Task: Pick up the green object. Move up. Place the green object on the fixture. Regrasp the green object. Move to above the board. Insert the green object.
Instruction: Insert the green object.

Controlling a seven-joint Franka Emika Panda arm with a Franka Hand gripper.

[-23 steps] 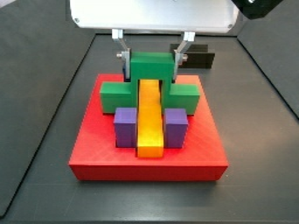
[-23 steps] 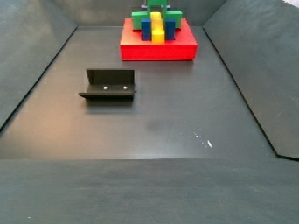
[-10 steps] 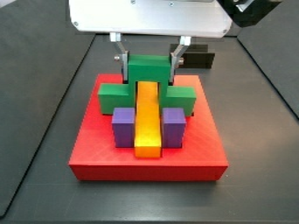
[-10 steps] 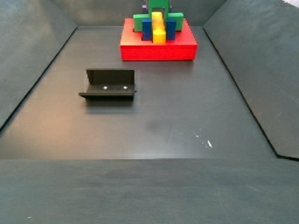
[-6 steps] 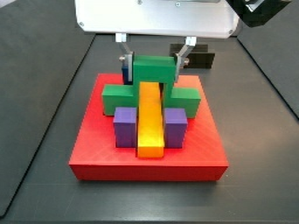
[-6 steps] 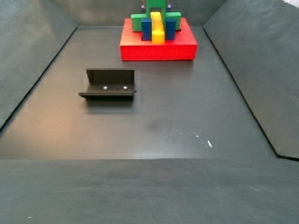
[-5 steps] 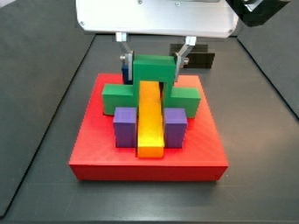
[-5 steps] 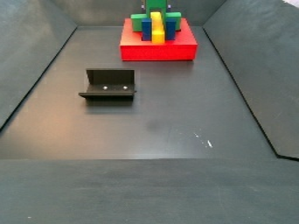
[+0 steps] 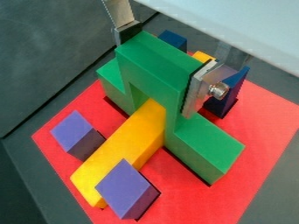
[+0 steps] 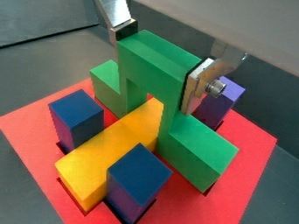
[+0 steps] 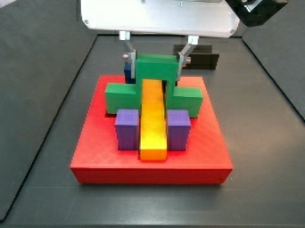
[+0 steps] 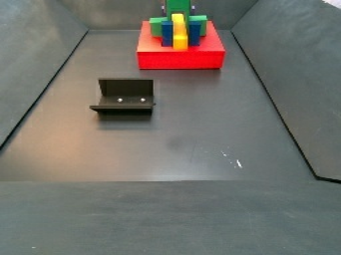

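The green object [image 9: 152, 70] [image 10: 158, 66] sits on the red board [image 11: 149, 169], its raised middle arching over the yellow bar [image 11: 152, 120] and its wings down on either side. My gripper [image 9: 163, 63] [image 10: 162, 61] [image 11: 154, 64] hangs straight above the board, shut on that raised middle. One silver finger [image 9: 201, 87] lies flat against the side of the block and the other finger [image 10: 121, 31] meets the opposite side. In a side view the green object [image 12: 177, 12] shows small across the middle of the board [image 12: 180, 58]. The fixture [image 12: 123, 98] stands bare on the floor.
Two purple blocks [image 11: 127, 126] [image 11: 179, 126] flank the yellow bar at one end and two blue blocks [image 10: 76, 114] [image 10: 140, 179] at the other. Dark sloping walls ring the floor [image 12: 173, 149]. The fixture [image 11: 205, 60] shows behind the board.
Almost nothing: the gripper body has shifted a touch sideways in a side view, while the green object stays over the yellow bar between the fingers.
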